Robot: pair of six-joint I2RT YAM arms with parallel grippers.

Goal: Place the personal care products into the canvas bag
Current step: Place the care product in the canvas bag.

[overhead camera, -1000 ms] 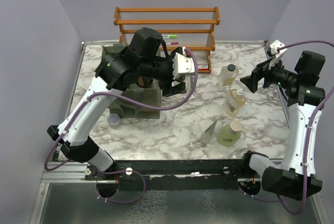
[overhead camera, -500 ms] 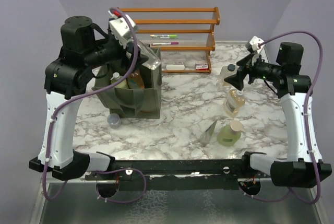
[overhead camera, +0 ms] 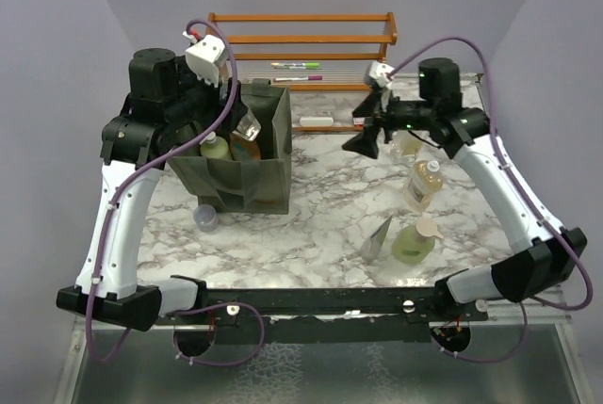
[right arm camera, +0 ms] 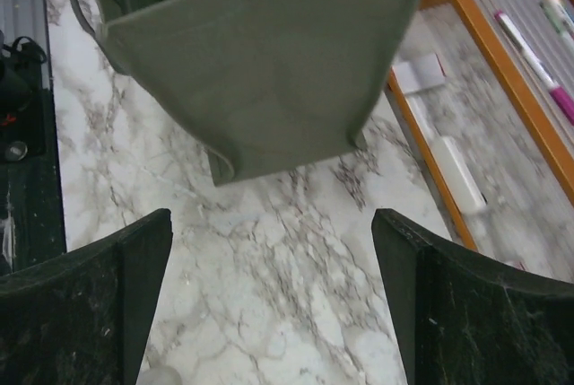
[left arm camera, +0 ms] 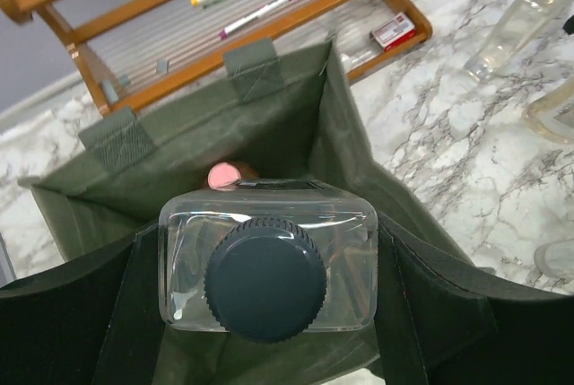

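My left gripper is shut on a clear bottle with a black cap and holds it tilted over the open mouth of the olive canvas bag. A pink cap shows inside the bag. From above, a pale green bottle and an orange one stand in the bag. My right gripper hangs open over the marble, right of the bag, with nothing between its fingers. On the table lie another clear bottle, an amber pump bottle, a green pump bottle and a grey pouch.
An orange-brown wooden rack stands at the back, with green and pink pens on its shelf and a small red box at its foot. A lavender cup sits in front of the bag's left corner.
My left arm swung left with the clear bottle, from the table's middle to above the bag's mouth. My right arm reached in from the far right edge towards the centre.
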